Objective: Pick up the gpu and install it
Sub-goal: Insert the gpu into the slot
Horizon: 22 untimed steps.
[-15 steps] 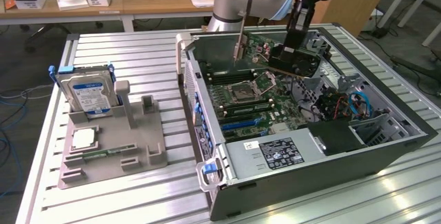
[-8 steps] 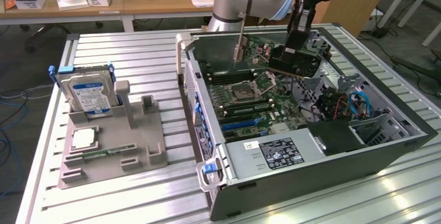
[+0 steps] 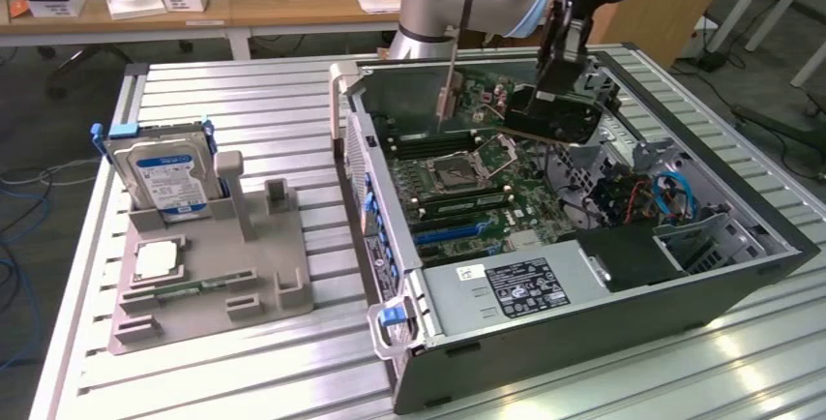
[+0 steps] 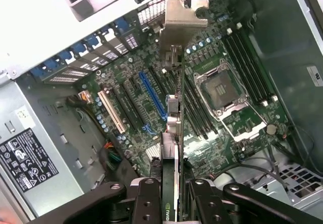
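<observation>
Green gpu (image 4: 174, 133) was clamped by gripper (image 4: 171, 199) | held above motherboard (image 4: 131, 103) | upper right of exterior view.

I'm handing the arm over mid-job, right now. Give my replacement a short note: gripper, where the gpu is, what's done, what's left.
Gripper: shut on the gpu, gripping it edge-on, with its silver end bracket at the far end from the fingers.
Position: the card hangs over the motherboard inside the open computer case, above the row of expansion slots, near the blue slot.
Done: pickup; the card is off the grey holder, where the hard drive stands in place.
Left: seating; the card is not yet in a slot.
</observation>
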Available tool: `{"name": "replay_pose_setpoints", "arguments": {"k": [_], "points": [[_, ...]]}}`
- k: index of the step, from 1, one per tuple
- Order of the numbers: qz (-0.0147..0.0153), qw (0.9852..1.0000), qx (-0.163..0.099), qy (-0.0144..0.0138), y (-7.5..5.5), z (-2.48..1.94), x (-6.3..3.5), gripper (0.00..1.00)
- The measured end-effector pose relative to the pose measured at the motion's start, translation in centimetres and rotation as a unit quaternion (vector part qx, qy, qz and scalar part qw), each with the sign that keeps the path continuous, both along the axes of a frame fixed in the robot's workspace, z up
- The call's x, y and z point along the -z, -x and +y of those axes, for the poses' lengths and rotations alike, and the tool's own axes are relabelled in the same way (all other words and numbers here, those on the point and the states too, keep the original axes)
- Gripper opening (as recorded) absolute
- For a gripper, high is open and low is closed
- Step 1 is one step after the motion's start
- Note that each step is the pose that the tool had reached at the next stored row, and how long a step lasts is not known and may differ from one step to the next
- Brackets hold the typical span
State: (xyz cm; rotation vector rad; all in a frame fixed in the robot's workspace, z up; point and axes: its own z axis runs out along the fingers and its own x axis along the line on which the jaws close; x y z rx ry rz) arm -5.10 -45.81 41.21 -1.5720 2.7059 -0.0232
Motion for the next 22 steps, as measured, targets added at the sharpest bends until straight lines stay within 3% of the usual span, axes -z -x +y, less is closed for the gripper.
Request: {"name": "replay_pose_setpoints", "arguments": {"k": [11, 22], "points": [[-0.0005, 0.9983, -0.058, 0.0000, 0.01, -0.12, 0.06, 0.26], [-0.0008, 0.9933, -0.116, 0.0000, 0.02, -0.25, 0.13, 0.26]]}}
